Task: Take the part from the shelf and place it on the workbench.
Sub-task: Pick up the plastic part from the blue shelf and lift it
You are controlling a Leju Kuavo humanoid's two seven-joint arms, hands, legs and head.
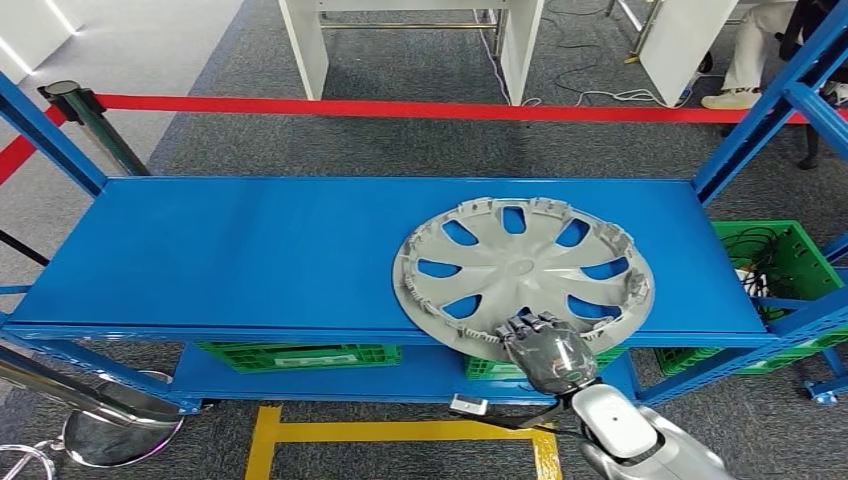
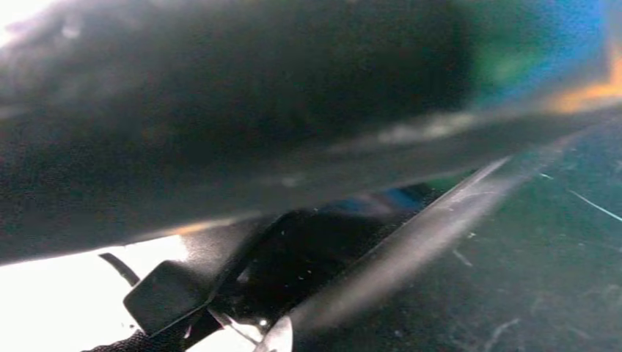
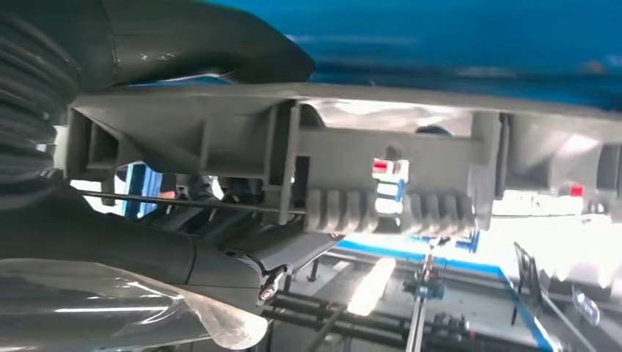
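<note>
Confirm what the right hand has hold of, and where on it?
The right hand grips the grey wheel cover by its near rim, where it overhangs the blue shelf's front edge; fingers over the rim.

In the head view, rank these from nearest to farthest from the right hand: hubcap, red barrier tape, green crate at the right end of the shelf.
1. Hubcap: the right hand grips its near rim at the shelf's front edge.
2. Green crate: right of the shelf, beyond the hubcap's far side.
3. Red barrier tape: stretched across the floor behind the shelf.
</note>
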